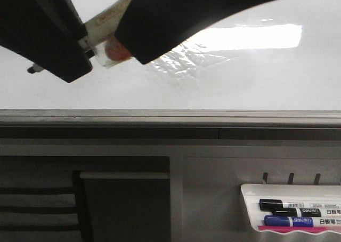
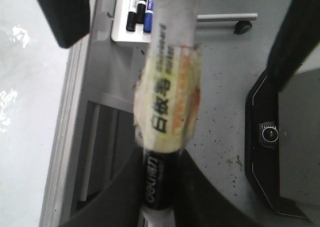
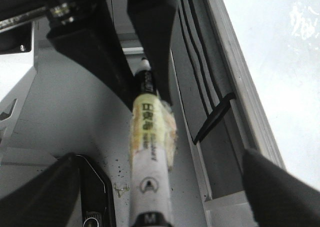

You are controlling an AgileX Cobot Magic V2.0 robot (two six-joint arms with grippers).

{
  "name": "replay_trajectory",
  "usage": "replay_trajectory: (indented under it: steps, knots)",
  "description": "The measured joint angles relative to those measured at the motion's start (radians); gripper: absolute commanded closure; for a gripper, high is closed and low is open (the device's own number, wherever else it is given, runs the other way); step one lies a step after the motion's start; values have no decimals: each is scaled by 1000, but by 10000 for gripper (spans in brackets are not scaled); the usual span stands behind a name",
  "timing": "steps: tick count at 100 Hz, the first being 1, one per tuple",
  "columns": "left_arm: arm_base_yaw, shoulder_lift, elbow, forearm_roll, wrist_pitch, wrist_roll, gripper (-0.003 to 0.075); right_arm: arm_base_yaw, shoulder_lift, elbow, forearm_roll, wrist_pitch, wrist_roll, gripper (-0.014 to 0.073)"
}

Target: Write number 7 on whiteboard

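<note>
Gripping a taped marker (image 2: 167, 102), the left gripper (image 1: 101, 42) hovers before the whiteboard (image 1: 256, 77); right gripper's (image 3: 150, 207) fingers open around the marker.

White whiteboard (image 1: 256, 77), grey rail; marker (image 2: 167, 102) white-black, yellowish tape; black fingers (image 1: 176, 15)

Setting: office or classroom. Large glossy white whiteboard (image 1: 256, 77) with grey metal rail; below it, small white marker tray (image 1: 250, 210) holding black and blue markers (image 1: 290, 212).
</note>
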Motion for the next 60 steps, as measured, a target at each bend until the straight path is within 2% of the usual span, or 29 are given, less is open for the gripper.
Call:
replay_trajectory:
  steps: [21,52,60]
  knots:
    - [0,0,0,2,0,11,681,0,0,0,26,-10,0,279]
    - [0,1,0,2,0,11,681,0,4,0,63,-15,0,307]
    - [0,1,0,2,0,12,681,0,4,0,65,-15,0,369]
